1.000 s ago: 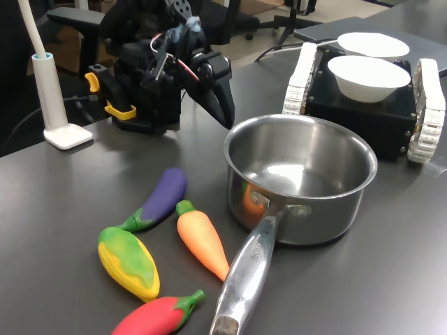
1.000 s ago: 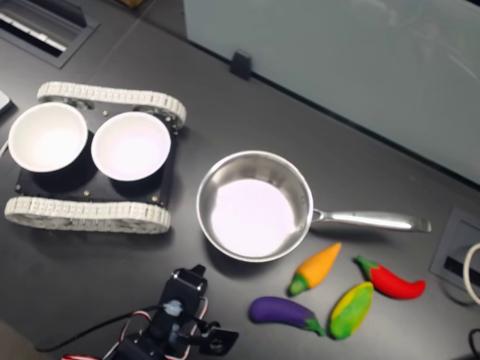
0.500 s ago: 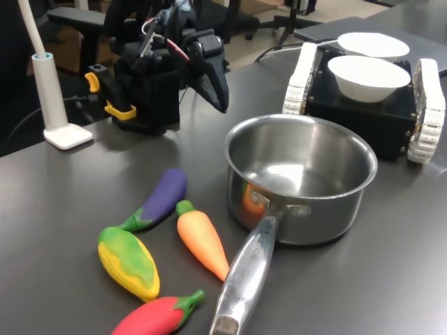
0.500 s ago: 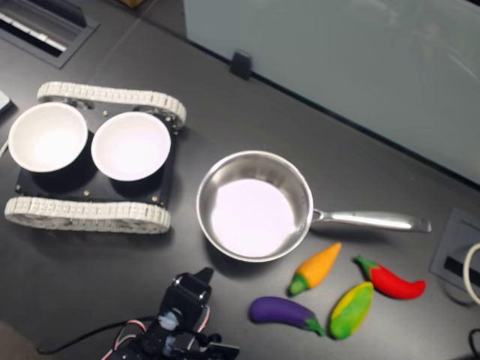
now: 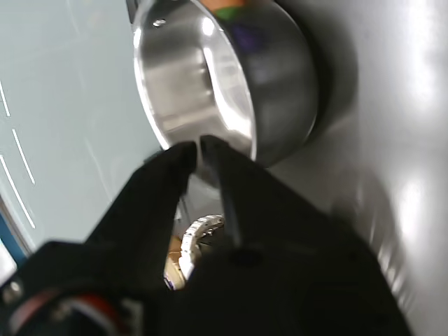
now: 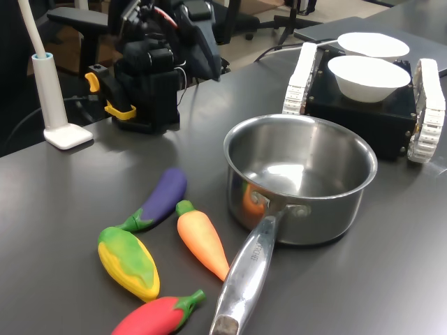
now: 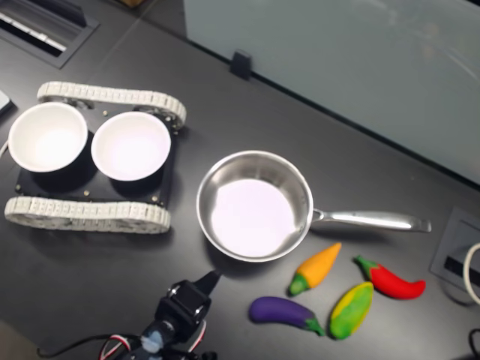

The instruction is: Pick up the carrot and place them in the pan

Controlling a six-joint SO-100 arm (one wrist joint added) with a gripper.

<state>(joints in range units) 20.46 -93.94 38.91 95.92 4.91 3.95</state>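
Observation:
The orange carrot (image 6: 202, 241) (image 7: 317, 268) lies on the dark table beside the pan's handle, with its green cap pointing towards the arm. The steel pan (image 6: 321, 216) (image 7: 251, 214) (image 5: 280, 77) stands in the middle of the table and holds nothing. My gripper (image 6: 211, 59) (image 7: 210, 278) (image 5: 197, 148) hangs raised near the arm's base, well away from the carrot and pointing towards the pan. In the wrist view its black fingers are pressed almost together, shut on nothing.
A purple eggplant (image 6: 162, 195) (image 7: 281, 311), a yellow-green corn (image 6: 129, 262) (image 7: 351, 309) and a red chili (image 6: 157, 315) (image 7: 391, 281) lie beside the carrot. Two white bowls (image 6: 368, 77) (image 7: 131, 145) sit on a tracked black base. A white lamp base (image 6: 66, 132) stands at the first exterior view's left.
My gripper has lifted and swung back towards the arm's base, staying shut. The carrot, the pan and the other vegetables have not moved.

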